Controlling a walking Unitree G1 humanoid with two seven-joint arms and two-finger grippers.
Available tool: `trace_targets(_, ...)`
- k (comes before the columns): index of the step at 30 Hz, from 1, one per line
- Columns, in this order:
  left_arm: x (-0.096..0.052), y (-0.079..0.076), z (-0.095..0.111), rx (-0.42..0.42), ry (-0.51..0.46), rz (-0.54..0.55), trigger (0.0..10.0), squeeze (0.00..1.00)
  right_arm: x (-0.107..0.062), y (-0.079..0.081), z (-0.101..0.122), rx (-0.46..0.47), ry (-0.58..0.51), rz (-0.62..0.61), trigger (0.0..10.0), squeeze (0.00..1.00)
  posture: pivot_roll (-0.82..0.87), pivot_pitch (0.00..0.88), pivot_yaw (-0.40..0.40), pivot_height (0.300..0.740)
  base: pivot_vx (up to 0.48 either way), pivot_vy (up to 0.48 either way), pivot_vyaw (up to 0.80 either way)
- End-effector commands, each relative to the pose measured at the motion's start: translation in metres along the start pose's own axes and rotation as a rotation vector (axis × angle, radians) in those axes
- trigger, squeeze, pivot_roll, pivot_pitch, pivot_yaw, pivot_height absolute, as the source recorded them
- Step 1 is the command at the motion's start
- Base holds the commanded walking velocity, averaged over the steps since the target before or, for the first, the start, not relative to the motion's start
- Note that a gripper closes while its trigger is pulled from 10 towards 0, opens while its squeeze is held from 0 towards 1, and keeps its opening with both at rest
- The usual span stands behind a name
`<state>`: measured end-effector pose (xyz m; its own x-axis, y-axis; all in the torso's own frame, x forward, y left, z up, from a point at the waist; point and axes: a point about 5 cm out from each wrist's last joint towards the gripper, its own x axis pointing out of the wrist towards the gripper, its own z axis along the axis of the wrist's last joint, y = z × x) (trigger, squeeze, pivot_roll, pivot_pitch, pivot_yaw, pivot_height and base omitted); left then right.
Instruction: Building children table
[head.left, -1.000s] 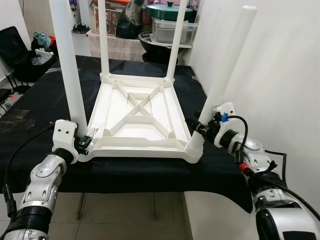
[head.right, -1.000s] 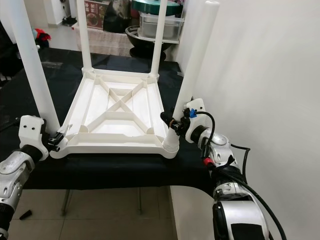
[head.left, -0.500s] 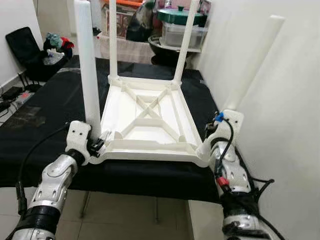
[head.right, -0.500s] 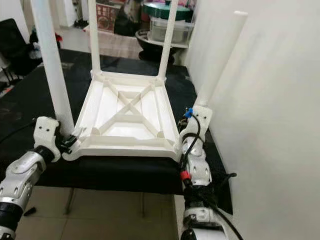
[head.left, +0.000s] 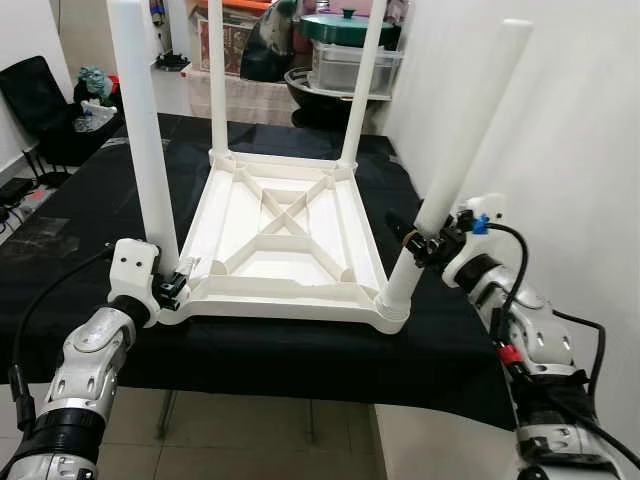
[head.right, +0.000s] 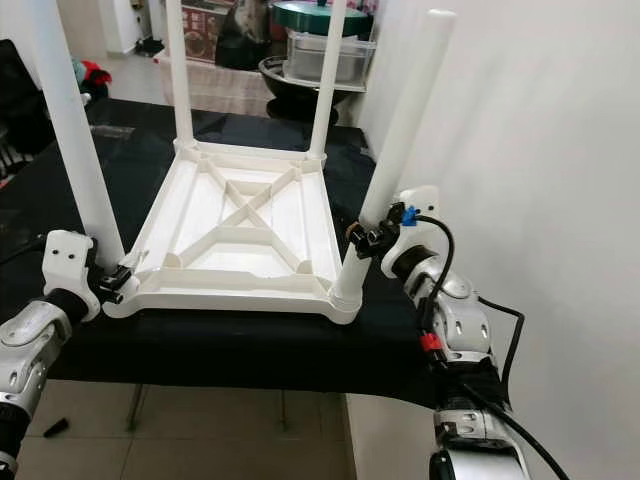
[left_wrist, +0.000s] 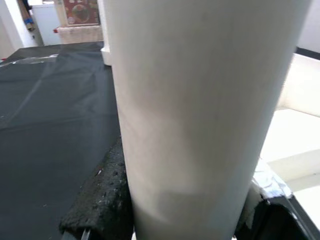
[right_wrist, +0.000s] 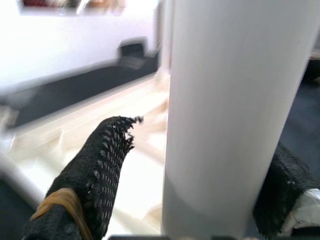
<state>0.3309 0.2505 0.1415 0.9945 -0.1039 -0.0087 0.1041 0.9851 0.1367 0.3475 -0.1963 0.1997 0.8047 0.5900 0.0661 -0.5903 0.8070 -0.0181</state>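
A lived-in home room: a bench (head.left: 90, 230) draped in black cloth stands on a tiled floor (head.left: 260, 440) beside a white wall (head.left: 580, 150), with stacked pots and lidded containers (head.left: 345, 50) crowded behind it.

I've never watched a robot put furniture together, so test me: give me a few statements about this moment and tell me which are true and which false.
1. The white plastic children's table lies upside down on the black cloth-covered tabletop. True.
2. The right claw is open around the near right white leg. True.
3. That leg stands perfectly straight. False: it tilts outward toward the white wall.
4. The left claw hangs idle below the tabletop. False: it is at the near left white leg, at its base.
5. Only two legs are on the table. False: four point upward.
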Motion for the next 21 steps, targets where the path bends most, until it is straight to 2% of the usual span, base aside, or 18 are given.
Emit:
trace_targets(1,-0.003,0.009,-0.008,0.007,0.045,0.044,10.0,0.00,-0.001,0.000,-0.011,-0.027,0.072,0.050,10.0,0.00,0.09,0.000,-0.130,0.740,0.000,0.000,0.00)
trace_targets(3,-0.003,0.008,-0.008,0.008,0.044,0.044,10.0,0.00,0.003,-0.008,-0.016,-0.031,0.091,-0.029,10.0,0.00,0.09,0.000,-0.130,0.740,0.000,0.000,0.00)
trace_targets(4,-0.003,0.008,-0.008,0.008,0.044,0.044,10.0,0.00,0.003,-0.008,-0.016,-0.031,0.091,-0.029,10.0,0.00,0.09,0.000,-0.130,0.740,0.000,0.000,0.00)
trace_targets(5,-0.003,0.008,-0.008,0.009,0.043,0.044,10.0,0.00,0.007,-0.016,-0.021,-0.049,0.108,-0.133,4.2,0.00,0.10,0.000,-0.131,0.740,0.000,0.000,0.00)
trace_targets(7,-0.003,0.008,-0.008,0.009,0.043,0.044,10.0,0.00,0.007,-0.018,-0.022,-0.055,0.112,-0.154,4.2,0.00,0.10,0.000,-0.131,0.740,0.000,0.000,0.00)
trace_targets(8,-0.003,0.008,-0.008,0.009,0.042,0.044,10.0,0.00,0.007,-0.025,-0.026,-0.063,0.148,-0.243,0.0,0.00,0.10,0.000,-0.130,0.740,0.000,0.000,0.00)
trace_targets(9,-0.003,0.008,-0.007,0.010,0.042,0.044,10.0,0.00,0.005,-0.034,-0.031,-0.037,0.176,-0.373,0.0,0.00,0.10,0.000,-0.127,0.740,0.000,0.000,0.00)
trace_targets(10,-0.003,0.008,-0.007,0.010,0.042,0.044,10.0,0.00,0.005,-0.034,-0.031,-0.037,0.176,-0.373,0.0,0.00,0.10,0.000,-0.127,0.740,0.000,0.000,0.00)
trace_targets(12,-0.002,0.009,-0.007,0.012,0.042,0.044,10.0,0.00,-0.003,-0.049,-0.037,-0.012,0.221,-0.626,0.0,0.00,0.10,0.000,-0.128,0.740,0.000,0.000,0.00)
trace_targets(13,-0.002,0.009,-0.006,0.012,0.041,0.046,10.0,0.00,-0.014,-0.058,-0.038,0.030,0.210,-0.831,0.0,0.00,0.10,0.000,-0.128,0.740,0.000,0.000,0.00)
trace_targets(14,-0.002,0.009,-0.006,0.012,0.041,0.046,10.0,0.00,-0.014,-0.058,-0.038,0.030,0.210,-0.831,0.0,0.00,0.10,0.000,-0.128,0.740,0.000,0.000,0.00)
trace_targets(16,-0.002,0.010,-0.006,0.014,0.041,0.048,10.0,0.00,-0.034,-0.065,-0.044,0.117,0.183,-1.117,0.0,0.00,0.10,0.000,-0.128,0.740,0.000,0.000,0.00)
trace_targets(17,-0.002,0.010,-0.006,0.014,0.041,0.048,10.0,0.00,-0.034,-0.065,-0.044,0.117,0.183,-1.117,0.0,0.00,0.10,0.000,-0.128,0.740,0.000,0.000,0.00)
trace_targets(18,-0.002,0.010,-0.006,0.013,0.041,0.050,10.0,0.00,-0.043,-0.057,-0.050,0.173,0.158,-1.242,0.0,0.00,0.10,0.000,-0.128,0.740,0.000,0.000,0.00)
trace_targets(19,-0.002,0.010,-0.006,0.013,0.041,0.050,10.0,0.00,-0.043,-0.057,-0.050,0.173,0.158,-1.242,0.0,0.00,0.10,0.000,-0.128,0.740,0.000,0.000,0.00)
trace_targets(20,-0.003,0.011,-0.006,0.013,0.041,0.052,10.0,0.00,-0.049,-0.052,-0.054,0.206,0.142,-1.318,0.0,0.00,0.10,0.000,-0.128,0.740,0.000,0.000,0.00)
trace_targets(21,-0.003,0.010,-0.007,0.013,0.044,0.053,10.0,0.00,-0.046,-0.034,-0.059,0.259,0.142,-1.350,0.0,0.00,0.09,0.000,-0.120,0.740,0.000,0.000,0.00)
